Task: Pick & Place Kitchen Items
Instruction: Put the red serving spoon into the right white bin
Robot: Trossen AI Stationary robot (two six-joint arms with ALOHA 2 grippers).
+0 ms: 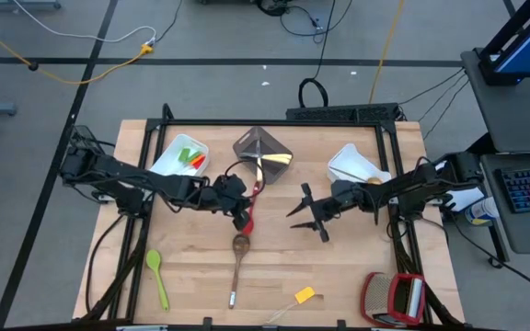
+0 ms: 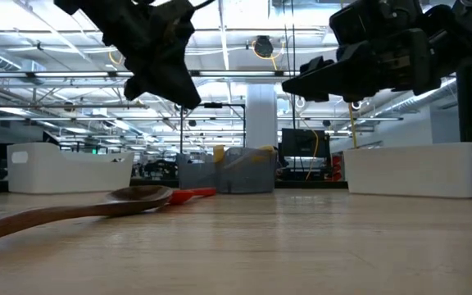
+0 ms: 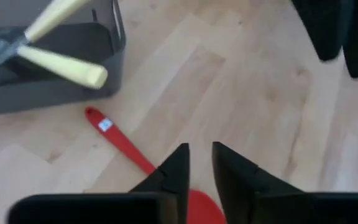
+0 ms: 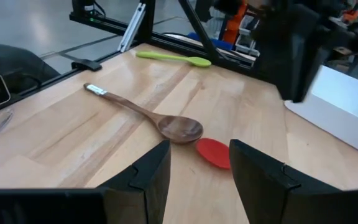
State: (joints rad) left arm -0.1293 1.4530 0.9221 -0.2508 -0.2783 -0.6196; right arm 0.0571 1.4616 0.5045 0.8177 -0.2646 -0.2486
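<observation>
Left end effector [image 3: 199,163], fingers narrowly parted, above the slim red plastic spatula [image 3: 132,151]: light, stiff, best gripped mid-handle.

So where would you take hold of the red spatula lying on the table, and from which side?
Probably on the straight handle of the red spatula, from straight above. It lies flat on the wood, slim and bare along its length, with its blade end beside the wooden spoon and its tip near the grey bin. The left gripper hangs right above it, fingers slightly apart, and would need to straddle the handle.
</observation>
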